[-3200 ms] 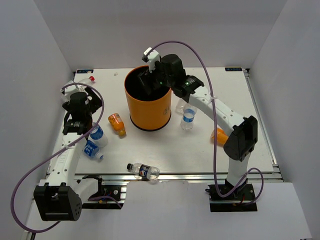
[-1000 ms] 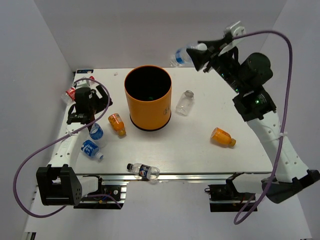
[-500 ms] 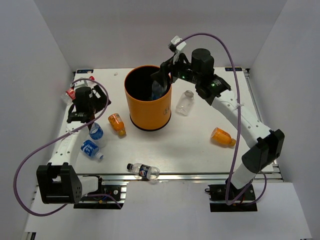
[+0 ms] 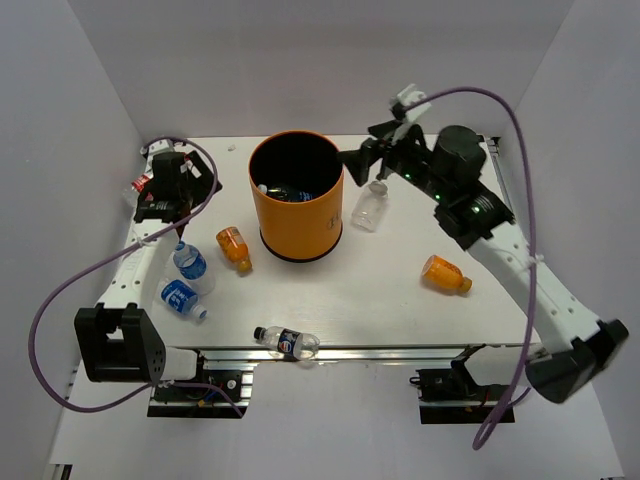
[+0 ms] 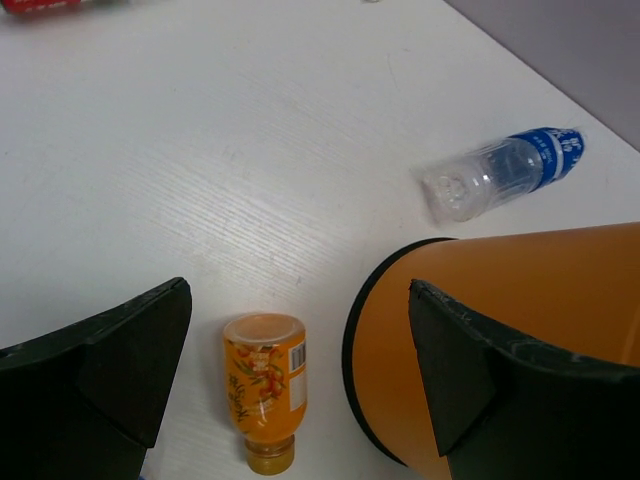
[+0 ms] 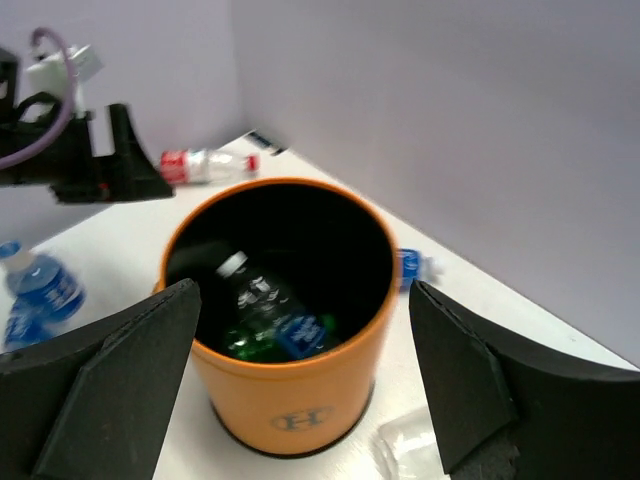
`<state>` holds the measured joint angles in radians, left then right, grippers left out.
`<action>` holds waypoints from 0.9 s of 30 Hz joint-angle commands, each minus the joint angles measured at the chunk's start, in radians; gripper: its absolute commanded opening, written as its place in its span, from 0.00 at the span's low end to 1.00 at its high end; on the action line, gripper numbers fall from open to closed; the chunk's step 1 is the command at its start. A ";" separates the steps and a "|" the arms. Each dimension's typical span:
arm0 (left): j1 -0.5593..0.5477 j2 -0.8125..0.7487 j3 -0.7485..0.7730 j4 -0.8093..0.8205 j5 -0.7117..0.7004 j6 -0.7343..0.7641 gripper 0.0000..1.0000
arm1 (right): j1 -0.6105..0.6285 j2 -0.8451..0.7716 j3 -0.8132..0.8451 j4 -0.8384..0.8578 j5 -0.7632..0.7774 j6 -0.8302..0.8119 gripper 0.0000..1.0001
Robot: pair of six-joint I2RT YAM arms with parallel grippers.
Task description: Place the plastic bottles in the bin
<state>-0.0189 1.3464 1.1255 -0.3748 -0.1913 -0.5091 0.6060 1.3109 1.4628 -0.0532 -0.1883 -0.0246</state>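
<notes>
we hold our left tool [image 5: 298, 300] spread wide and empty, facing an orange bottle [image 5: 265, 385] beside the bin [image 4: 300, 225], our right tool [image 6: 305, 290] parted and empty by the bin's rim, some bottles [image 6: 268, 312] lying inside it, others scattered on the bench [image 4: 350, 290]

Open drop into the orange bin [image 4: 296, 232], bottles crowding its base
The mouth is unobstructed overhead. A clear bottle [image 4: 370, 208] lies just beside the wall at 3 o'clock, an orange bottle [image 4: 234, 249] at 8 o'clock. Bare table [image 4: 370, 305] opens at 5 o'clock, between a second orange bottle [image 4: 445, 274] and a dark-label bottle [image 4: 286, 342].
</notes>
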 commanded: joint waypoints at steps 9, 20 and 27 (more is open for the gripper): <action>-0.107 -0.009 0.126 -0.141 -0.193 -0.032 0.98 | -0.153 -0.380 -0.502 0.167 0.299 0.235 0.89; -0.107 -0.133 0.163 -0.522 -0.430 -0.249 0.98 | -0.184 -0.417 -0.636 0.164 0.351 0.270 0.89; -0.107 -0.162 0.134 -0.653 -0.396 -0.209 0.98 | -0.239 -0.404 -0.676 0.145 0.333 0.272 0.89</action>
<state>-0.1265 1.2179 1.2743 -0.9295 -0.5781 -0.7223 0.3832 0.9089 0.8021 0.0559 0.1360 0.2363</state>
